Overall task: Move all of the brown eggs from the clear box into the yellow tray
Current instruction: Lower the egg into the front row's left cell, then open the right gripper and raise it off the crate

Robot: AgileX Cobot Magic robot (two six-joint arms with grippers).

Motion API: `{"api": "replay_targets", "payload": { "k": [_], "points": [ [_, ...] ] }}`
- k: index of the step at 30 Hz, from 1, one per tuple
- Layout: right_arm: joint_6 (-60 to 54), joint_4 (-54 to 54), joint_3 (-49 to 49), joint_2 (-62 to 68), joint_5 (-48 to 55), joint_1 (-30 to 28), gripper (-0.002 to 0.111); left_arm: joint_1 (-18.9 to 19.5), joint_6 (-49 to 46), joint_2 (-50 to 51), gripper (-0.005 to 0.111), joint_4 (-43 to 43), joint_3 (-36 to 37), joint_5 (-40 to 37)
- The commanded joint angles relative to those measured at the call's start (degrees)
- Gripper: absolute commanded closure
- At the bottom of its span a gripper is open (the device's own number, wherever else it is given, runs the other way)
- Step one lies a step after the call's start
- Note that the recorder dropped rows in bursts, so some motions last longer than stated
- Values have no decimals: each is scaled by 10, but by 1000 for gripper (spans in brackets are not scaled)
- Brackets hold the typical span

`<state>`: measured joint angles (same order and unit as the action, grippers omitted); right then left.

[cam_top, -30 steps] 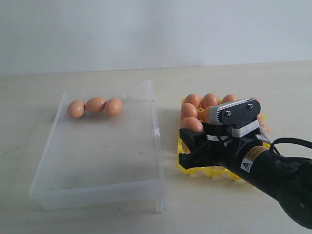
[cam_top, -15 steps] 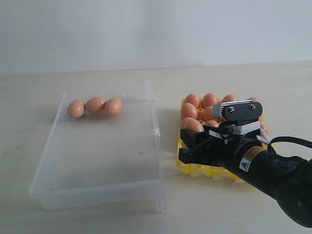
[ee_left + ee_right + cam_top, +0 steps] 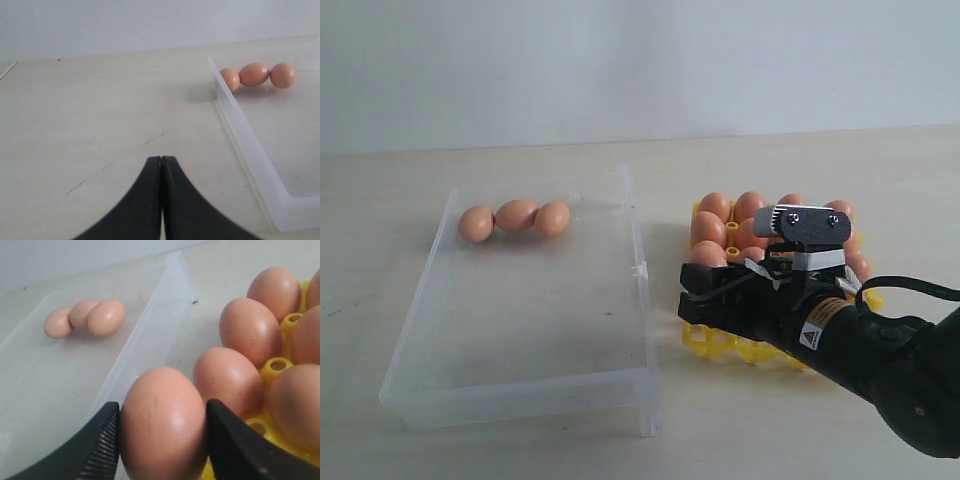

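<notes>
Currently my right end effector point(image 3: 165, 440) is gripping one brown egg point(image 3: 162, 410), with one jaw pressing on each side of the shell. The held egg is hanging at the near corner of the yellow tray point(image 3: 720, 345) on the clear box side, just beside the seated eggs point(image 3: 750, 207) that are filling the tray's far rows. My left end effector point(image 3: 161, 200) is hovering with its jaws pressed together over the bare surface point(image 3: 100, 110), just outside the clear box point(image 3: 520, 395). Three loose eggs point(image 3: 516, 215) are lying in a touching row at the far end of that box.

Hazards:
- The shell is looking smooth and rounded, so it is likely to slip between the jaws.
- The neighbouring egg point(image 3: 227, 377) is sitting close, so a drifting descent is risking shell-to-shell contact.
- The cup underneath is hidden. An off-centre release is risking a landing on a raised peg point(image 3: 277, 367), or a roll off the tray edge onto the surface.
- Releasing from height is risking a crack.

Markings: a sticker point(image 3: 812, 335) with a yellow warning triangle is showing on my right arm. Its text is too small to read. No brand name is showing anywhere.
</notes>
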<state>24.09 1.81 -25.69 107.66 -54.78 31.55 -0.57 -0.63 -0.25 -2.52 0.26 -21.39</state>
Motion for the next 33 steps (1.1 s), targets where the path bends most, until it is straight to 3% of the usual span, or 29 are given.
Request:
{"api": "replay_targets", "payload": {
  "k": [1,26,30,33],
  "points": [
    [26,6,-13,7,16,-4,108,2,0,2,107,-2,-3,3],
    [56,13,8,-1,38,-4,108,2,0,2,107,-2,-3,3],
    [60,14,8,-1,39,-4,93,2,0,2,107,-2,-3,3],
    [60,14,8,-1,41,-4,72,2,0,2,107,-2,-3,3]
  ]
}}
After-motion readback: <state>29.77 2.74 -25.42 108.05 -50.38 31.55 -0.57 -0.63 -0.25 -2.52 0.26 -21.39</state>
